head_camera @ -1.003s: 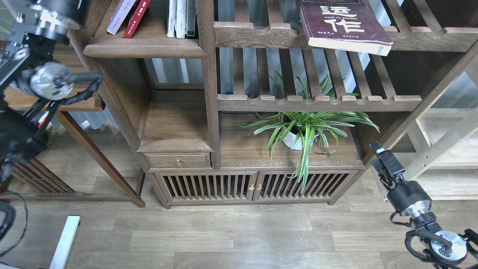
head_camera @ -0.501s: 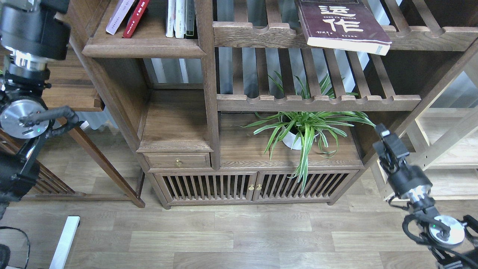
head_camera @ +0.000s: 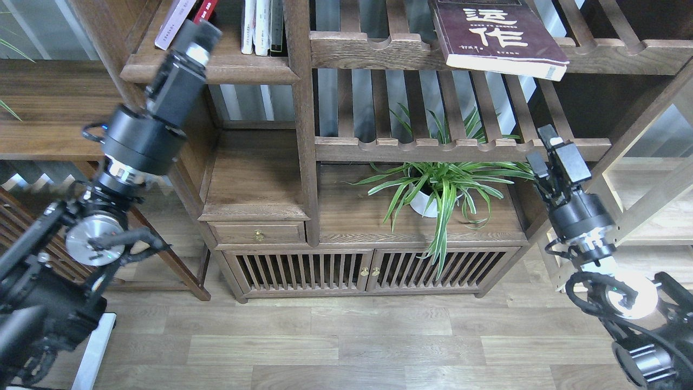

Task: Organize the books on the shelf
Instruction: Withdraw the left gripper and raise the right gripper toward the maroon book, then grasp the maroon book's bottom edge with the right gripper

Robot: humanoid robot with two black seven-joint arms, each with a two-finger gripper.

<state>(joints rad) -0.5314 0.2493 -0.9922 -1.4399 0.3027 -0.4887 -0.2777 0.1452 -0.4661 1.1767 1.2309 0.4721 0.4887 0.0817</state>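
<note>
Head view. The left pincer (head_camera: 201, 33) is raised in front of the shelf (head_camera: 211, 69), just below the red book (head_camera: 206, 5) and the pale book (head_camera: 173, 21), both leaning right at the shelf's left end. It is seen end-on and dark, so whether it is wide or narrow cannot be told; it holds nothing visible. 3 thin volumes (head_camera: 262, 27) stand upright at the shelf's right end.

The maroon book (head_camera: 495, 35) lies flat on the upper slatted rack (head_camera: 379, 49), its lower right corner overhanging the front rail. Its cover carries large white characters; the cream page edge shows along the near side.

The right pincer (head_camera: 552, 154) stands narrowly parted and empty, near the lower rack's right end, well below the maroon book. A potted plant (head_camera: 438, 187) sits between the arms.

Handling, as a judgement: the maroon book looks thick, fairly stiff and moderately heavy, with a smooth cover that may slide on the slats. The overhanging corner or near edge offers the best hold. The 2 leaning paperbacks look light and flexible.
</note>
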